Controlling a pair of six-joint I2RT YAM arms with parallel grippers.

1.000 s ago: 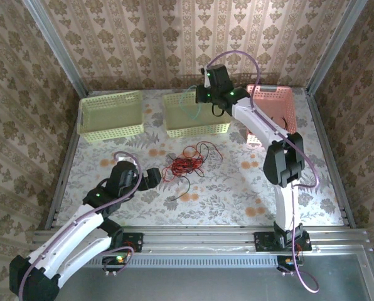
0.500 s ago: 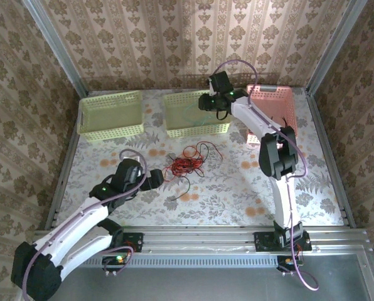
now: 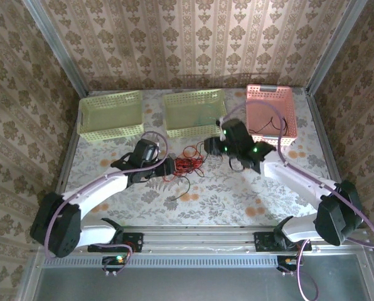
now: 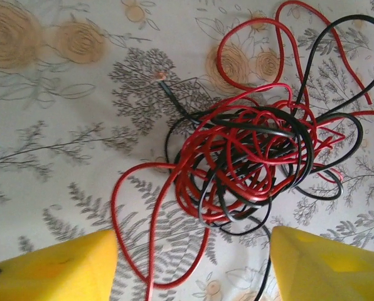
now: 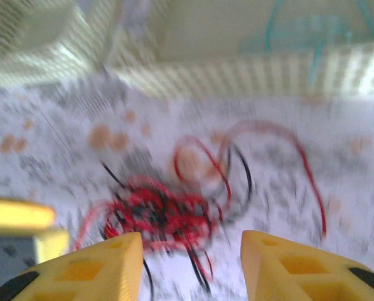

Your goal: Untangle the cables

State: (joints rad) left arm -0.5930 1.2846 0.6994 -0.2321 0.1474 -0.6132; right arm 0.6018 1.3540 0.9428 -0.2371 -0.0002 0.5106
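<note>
The cables' red and black tangle [image 3: 186, 164] lies on the flowered table [image 3: 237, 188]. My left gripper [image 3: 169, 167] sits at its left edge. In the left wrist view that gripper [image 4: 193, 269] is open, its yellow fingers [image 4: 55, 269] wide apart; a loose red loop [image 4: 150, 251] lies on the cloth between them, and the knot [image 4: 250, 163] is just ahead. My right gripper [image 3: 207, 148] hovers at the tangle's right. In the blurred right wrist view it [image 5: 193, 269] is open over the knot [image 5: 162, 213]. A teal cable [image 5: 312, 37] lies in the middle basket.
Three baskets line the back: a pale green one [image 3: 110, 114] at left, the middle one [image 3: 194, 113], and a pink one [image 3: 270, 113] holding a black cable [image 3: 273, 128]. Patterned walls enclose the table. A black wire end [image 3: 177, 195] trails toward the near edge.
My right arm swung from the middle basket down to the tangle and its jaws opened. The left arm reached forward to the tangle's left edge, its jaws narrowing somewhat.
</note>
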